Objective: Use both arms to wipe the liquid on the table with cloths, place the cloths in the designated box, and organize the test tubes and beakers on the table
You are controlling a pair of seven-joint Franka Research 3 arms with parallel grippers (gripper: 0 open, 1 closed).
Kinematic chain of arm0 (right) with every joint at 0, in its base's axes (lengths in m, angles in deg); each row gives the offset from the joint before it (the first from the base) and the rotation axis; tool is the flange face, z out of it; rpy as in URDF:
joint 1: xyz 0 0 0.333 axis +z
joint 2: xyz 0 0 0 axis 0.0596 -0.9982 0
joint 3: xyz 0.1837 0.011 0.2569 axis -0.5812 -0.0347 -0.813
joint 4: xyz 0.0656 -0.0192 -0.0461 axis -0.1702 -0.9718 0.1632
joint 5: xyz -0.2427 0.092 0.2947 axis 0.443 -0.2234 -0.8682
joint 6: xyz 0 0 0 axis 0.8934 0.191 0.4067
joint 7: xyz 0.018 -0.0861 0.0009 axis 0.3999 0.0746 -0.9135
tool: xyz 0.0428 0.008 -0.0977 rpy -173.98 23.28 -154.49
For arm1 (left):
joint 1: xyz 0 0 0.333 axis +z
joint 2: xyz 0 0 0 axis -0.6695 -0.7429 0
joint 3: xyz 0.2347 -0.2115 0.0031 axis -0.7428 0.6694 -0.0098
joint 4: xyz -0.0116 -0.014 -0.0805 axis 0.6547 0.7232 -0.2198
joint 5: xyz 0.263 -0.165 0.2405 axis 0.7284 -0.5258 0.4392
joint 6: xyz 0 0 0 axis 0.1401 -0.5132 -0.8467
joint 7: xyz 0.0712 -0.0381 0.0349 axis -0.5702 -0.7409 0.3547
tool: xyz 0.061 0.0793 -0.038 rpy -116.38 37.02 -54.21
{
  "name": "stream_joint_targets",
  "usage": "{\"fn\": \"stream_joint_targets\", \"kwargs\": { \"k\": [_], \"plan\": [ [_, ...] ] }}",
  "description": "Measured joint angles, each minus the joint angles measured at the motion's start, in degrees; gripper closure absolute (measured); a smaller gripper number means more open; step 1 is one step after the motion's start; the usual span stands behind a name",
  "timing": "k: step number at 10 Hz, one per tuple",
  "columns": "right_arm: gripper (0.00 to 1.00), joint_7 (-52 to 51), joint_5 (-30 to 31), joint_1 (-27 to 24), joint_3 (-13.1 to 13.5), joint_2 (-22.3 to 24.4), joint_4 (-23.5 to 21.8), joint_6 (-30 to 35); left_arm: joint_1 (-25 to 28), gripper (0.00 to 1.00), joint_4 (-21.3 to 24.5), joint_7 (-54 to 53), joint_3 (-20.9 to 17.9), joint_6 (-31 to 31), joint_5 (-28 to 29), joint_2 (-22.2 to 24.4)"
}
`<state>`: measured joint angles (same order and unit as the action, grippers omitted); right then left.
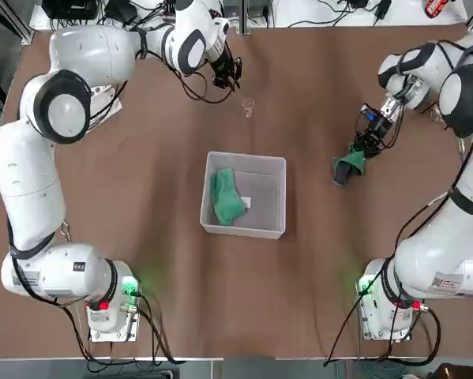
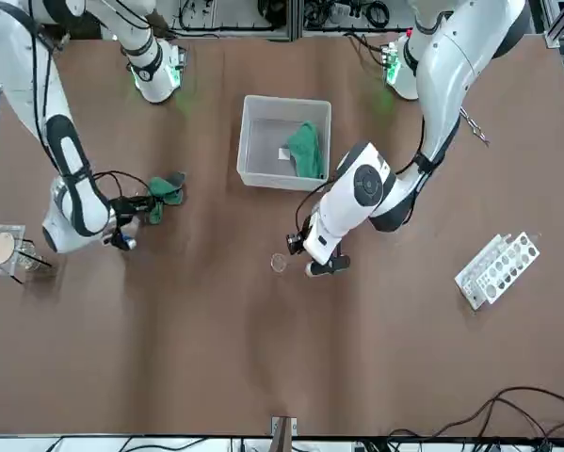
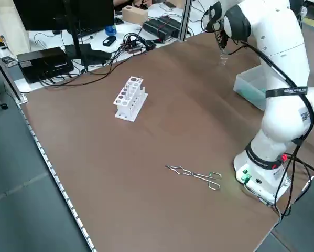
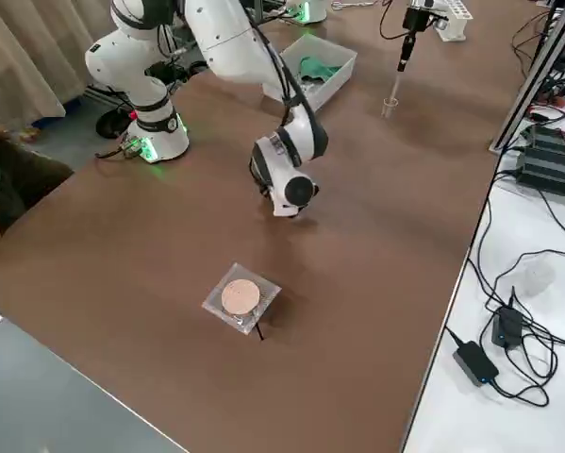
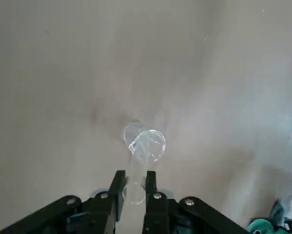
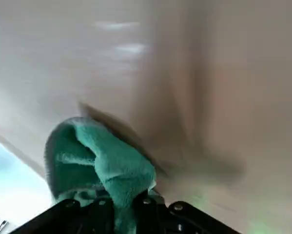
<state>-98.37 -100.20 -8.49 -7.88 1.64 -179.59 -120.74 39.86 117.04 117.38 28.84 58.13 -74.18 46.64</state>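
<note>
At the far middle of the brown table (image 1: 141, 197), left gripper (image 5: 134, 187) has its fingers nearly closed on a thin clear glass test tube (image 5: 142, 146), standing upright. Right gripper (image 6: 124, 204) is clamped on a fuzzy green cloth (image 6: 102, 161) just above the table. Second cloth (image 1: 226, 197) lies crumpled in the translucent square box (image 1: 279, 201). The left side view shows metal tongs (image 3: 194, 175); the white holed rack (image 2: 498, 268) sits well apart.

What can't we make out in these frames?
- Any liquid on the table: none discernible, any view.
- Left tool on the tube: contact unclear, glass transparent.
- Right tool: fingertips buried in the cloth, wrist view blurred.
- Beaker: outside the top view.
</note>
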Motion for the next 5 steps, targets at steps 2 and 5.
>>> {"fn": "stream_joint_targets", "kwargs": {
  "k": [2,5],
  "plan": [
    [0.91,-3.0,6.6,-1.2,4.3,0.5,1.4,-1.5,0.0,0.78,-0.3,0.0,0.1,-0.6,0.1,1.2],
    [0.91,-8.1,10.4,-4.6,5.7,0.5,7.1,2.1,0.0,0.79,-0.8,0.5,0.3,-7.1,0.1,6.1]
  ]
}}
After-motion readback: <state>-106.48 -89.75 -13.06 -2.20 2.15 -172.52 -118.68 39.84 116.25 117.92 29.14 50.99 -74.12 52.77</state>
